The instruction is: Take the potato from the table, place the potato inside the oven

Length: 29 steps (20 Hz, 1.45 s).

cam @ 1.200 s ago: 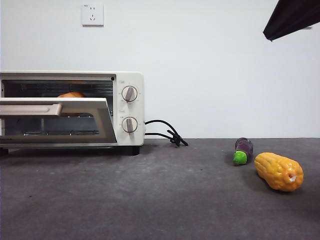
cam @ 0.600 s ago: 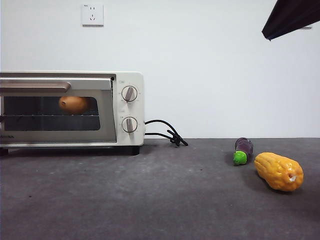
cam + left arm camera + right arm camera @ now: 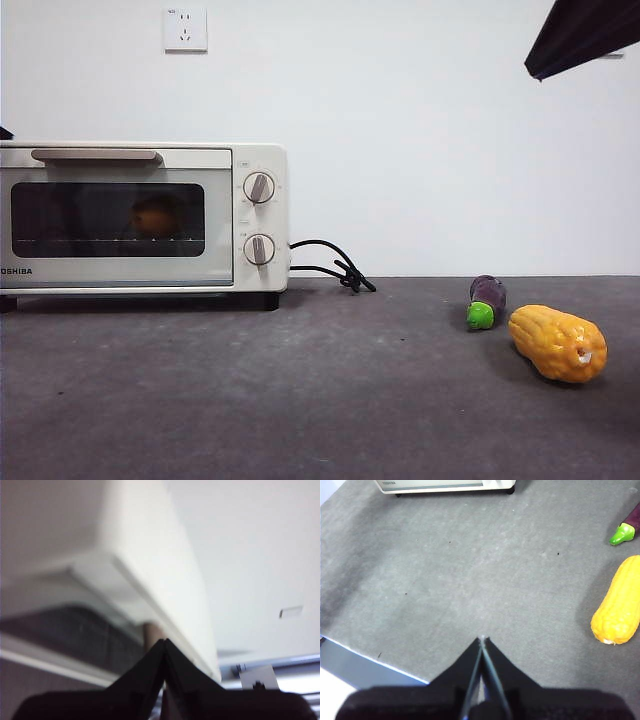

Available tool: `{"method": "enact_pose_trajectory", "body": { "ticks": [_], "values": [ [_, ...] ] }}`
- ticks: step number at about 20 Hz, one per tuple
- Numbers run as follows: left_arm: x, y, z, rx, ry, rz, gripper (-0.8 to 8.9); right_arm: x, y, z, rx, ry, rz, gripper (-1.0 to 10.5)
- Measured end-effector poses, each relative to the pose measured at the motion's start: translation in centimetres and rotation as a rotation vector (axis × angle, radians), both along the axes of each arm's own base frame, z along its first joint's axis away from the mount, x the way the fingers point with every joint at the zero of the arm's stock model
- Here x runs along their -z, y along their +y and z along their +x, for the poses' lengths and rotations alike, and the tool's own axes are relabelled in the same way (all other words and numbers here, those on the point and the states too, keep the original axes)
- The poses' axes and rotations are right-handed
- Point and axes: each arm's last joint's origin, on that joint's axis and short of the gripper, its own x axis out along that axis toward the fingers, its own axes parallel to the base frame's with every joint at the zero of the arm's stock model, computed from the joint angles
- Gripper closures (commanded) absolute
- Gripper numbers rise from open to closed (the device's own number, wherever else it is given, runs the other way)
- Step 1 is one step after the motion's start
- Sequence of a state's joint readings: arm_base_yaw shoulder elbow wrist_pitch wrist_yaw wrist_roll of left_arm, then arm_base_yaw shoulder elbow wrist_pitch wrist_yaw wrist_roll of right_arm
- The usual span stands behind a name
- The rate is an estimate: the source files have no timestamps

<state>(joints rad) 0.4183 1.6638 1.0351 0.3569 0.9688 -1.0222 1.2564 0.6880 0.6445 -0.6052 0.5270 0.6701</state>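
The cream-white oven point(image 3: 140, 215) stands at the left on the dark grey table point(image 3: 300, 400), its glass door closed. The orange-brown potato point(image 3: 157, 216) shows dimly through the dark glass, lying on the rack inside. My left gripper point(image 3: 164, 641) is shut and empty, right up against the oven's blurred cream edge point(image 3: 150, 570); in the front view only a dark sliver point(image 3: 5, 132) shows at the left edge above the oven. My right gripper point(image 3: 482, 639) is shut and empty, hovering over bare table point(image 3: 470, 570) away from the oven point(image 3: 445, 485).
A yellow corn cob point(image 3: 557, 343) point(image 3: 620, 605) and a small purple eggplant point(image 3: 486, 300) point(image 3: 627, 527) lie at the right. The oven's black cord point(image 3: 335, 265) trails behind it. A dark arm tip point(image 3: 585, 35) hangs in the top right corner.
The oven door swung up from half open to fully shut. The potato now sits behind the dark glass.
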Motion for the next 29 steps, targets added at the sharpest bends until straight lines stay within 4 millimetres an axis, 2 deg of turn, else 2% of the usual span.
{"method": "enact_pose_trajectory", "body": {
  "ticks": [5, 7, 9, 13, 16, 20, 23, 25, 27, 29],
  "values": [
    [1.5, -1.8, -0.7, 0.134, 0.144, -0.011, 8.22, 0.0, 0.0, 0.0, 0.000, 0.000, 0.000, 9.5],
    [0.7, -2.6, -2.0, 0.168, 0.164, 0.029, 8.22, 0.0, 0.0, 0.0, 0.000, 0.000, -0.001, 9.5],
    [-1.4, -3.6, -4.1, 0.200, 0.129, 0.116, 8.21, 0.0, 0.0, 0.0, 0.000, 0.002, -0.006, 9.5],
    [-6.2, -5.6, -9.6, 0.190, 0.022, 0.366, 8.22, 0.3, -0.2, -0.1, 0.000, 0.014, -0.043, 9.5],
    [-10.1, -7.8, -14.7, 0.146, -0.129, 0.558, 8.21, 0.9, -0.8, -0.2, 0.000, 0.040, -0.124, 9.5],
    [-13.2, -10.7, -21.8, 0.004, -0.271, 0.751, 8.21, 1.1, -1.3, -0.1, 0.100, 0.007, -0.166, 9.5],
    [-14.0, -12.0, -27.4, -0.168, -0.334, 0.859, 8.21, 1.0, -1.5, 0.1, 0.203, -0.072, -0.183, 9.5],
    [-13.7, -12.8, -30.5, -0.209, -0.345, 0.883, 8.19, 0.9, -1.7, 0.1, 0.241, -0.105, -0.197, 9.5],
    [-12.8, -13.1, -31.4, -0.140, -0.291, 0.857, 8.17, 1.0, -1.8, 0.1, 0.242, -0.104, -0.211, 9.5],
    [-12.0, -13.4, -31.1, 0.003, -0.232, 0.820, 8.17, 1.2, -1.9, 0.1, 0.241, -0.098, -0.237, 9.5]
  ]
}}
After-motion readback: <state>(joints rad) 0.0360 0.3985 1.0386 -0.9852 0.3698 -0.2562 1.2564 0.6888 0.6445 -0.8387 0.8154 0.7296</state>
